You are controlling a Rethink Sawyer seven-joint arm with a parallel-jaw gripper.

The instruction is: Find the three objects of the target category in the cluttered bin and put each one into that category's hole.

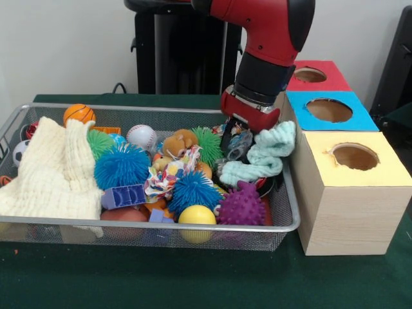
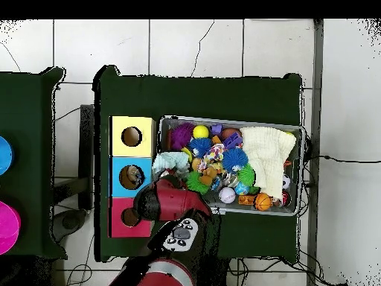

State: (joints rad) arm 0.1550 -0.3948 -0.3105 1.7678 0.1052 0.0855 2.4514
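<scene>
Apparently target: category cannot be told from the scene; the pale mint cloth [image 1: 267, 154], draped over the bin's edge nearest the boxes, lies closest to the arm and looks like the piece being worked on
Cloth position: half in the wire bin [image 1: 148, 225], half hanging on the rim just beside the yellow box [image 1: 351, 193]; in the overhead view it sits at the bin's box-side end [image 2: 170, 161]
Jaws: the gripper [image 1: 235, 132] is down among the toys just beside the cloth; its tips are buried in clutter, so whether they are wide, narrow or holding anything I cannot tell
Other cloth: a cream waffle cloth [image 1: 55, 170] covers the opposite end of the bin, well apart from the arm
Clutter nearby: purple spiky ball [image 1: 243, 206], green spiky ball [image 1: 207, 145], brown plush toy [image 1: 177, 143], all touching or crowding the grasp spot
Holes: yellow hole [image 1: 355, 156], blue hole [image 1: 329, 109], red hole [image 1: 310, 74], in a row beside the bin
Doing it well: pinch the cloth at a thick fold, lift straight up so neighbours do not ride along, clear the rim before crossing
Risk: a trailing end may snag on the wire rim or drag a ball out
</scene>
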